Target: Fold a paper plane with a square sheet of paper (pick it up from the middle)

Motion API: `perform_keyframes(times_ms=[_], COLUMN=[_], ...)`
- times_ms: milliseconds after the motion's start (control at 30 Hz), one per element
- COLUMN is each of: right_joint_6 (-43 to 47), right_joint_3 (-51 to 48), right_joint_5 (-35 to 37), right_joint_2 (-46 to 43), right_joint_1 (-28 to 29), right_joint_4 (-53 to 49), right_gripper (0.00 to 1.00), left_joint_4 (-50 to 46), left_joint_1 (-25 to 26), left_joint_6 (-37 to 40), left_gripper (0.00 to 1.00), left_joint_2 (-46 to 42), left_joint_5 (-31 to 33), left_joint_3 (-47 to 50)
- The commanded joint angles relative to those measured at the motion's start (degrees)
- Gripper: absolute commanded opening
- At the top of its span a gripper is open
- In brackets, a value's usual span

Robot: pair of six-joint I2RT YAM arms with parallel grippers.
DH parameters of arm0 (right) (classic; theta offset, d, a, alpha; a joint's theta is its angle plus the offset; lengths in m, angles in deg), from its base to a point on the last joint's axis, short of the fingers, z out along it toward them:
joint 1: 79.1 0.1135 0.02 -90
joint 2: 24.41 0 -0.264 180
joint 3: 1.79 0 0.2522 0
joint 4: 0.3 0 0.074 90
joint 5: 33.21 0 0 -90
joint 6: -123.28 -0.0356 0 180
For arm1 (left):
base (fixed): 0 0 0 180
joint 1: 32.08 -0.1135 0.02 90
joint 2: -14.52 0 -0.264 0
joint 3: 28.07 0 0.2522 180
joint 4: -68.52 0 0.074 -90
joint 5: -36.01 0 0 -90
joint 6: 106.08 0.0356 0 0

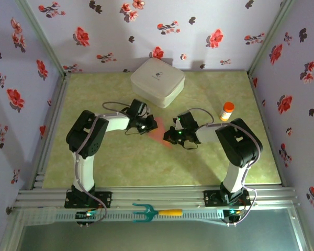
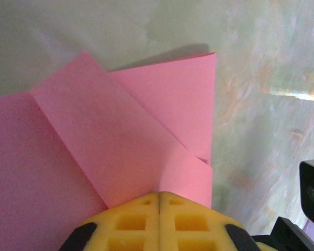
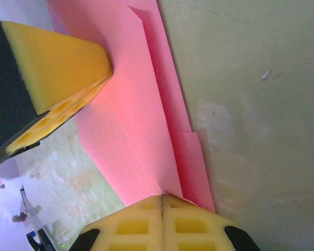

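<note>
You will find no legible text, number or brand in these views. The box [image 1: 157,82] carries a small dark mark on its lid; it is too small to read.

1. Left arm [image 1: 86,157] and right arm [image 1: 233,175]: smooth white links set between bulky, rounded black joint housings.
2. Thin grey cables [image 1: 111,103] loop loosely along each arm near the wrist.
3. A small green light [image 1: 179,132] glows on the right wrist.
4. Left tool [image 2: 159,197] and right tool [image 3: 162,198]: yellow foam pads [image 2: 131,222] moulded with square recesses.
5. Black backing [image 3: 5,94] sits behind the foam.
</note>
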Motion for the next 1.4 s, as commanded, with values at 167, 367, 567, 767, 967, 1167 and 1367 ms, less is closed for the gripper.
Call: perform_keyframes(times_ms=[167,367,567,767,967,1167,1367], right_joint_6=[2.1,2.2,2.4,2.5,2.9,2.8,2.3], right_joint_3=[-2.7,-3.0,-3.7,-4.3,-5.1,-5.2,-4.8], right_joint_5=[2.7,2.5,2.0,1.5,1.0,0.9,0.7], right_joint_2=[1.5,1.5,1.3,0.8,0.3,0.0,0.2], right_joint_1=[-0.5,-0.6,-0.7,-0.7,-0.7,-0.8,-0.9], right_joint_4=[-8.5,-8.3,-8.3,-8.3,-8.7,-8.3,-7.7], right_gripper=[0.0,0.0,0.0,0.0,0.0,0.0,0.0], left_joint_4=[-4.5,-6.0,-8.6,-10.0,-12.4,-13.0,-9.1], left_joint_1=[-4.2,-6.2,-7.2,-7.2,-6.5,-5.0,-2.1], left_joint_6=[3.5,4.6,5.6,6.0,7.3,7.8,6.2], left_gripper=[0.0,0.0,0.0,0.0,0.0,0.01,0.02], left_joint_2=[2.6,3.4,3.5,2.9,0.4,-3.4,-8.5], left_joint_5=[4.2,4.6,6.1,6.7,9.0,10.6,12.4], left_joint_3=[-2.7,-4.6,-6.7,-7.6,-8.4,-7.3,-2.5])
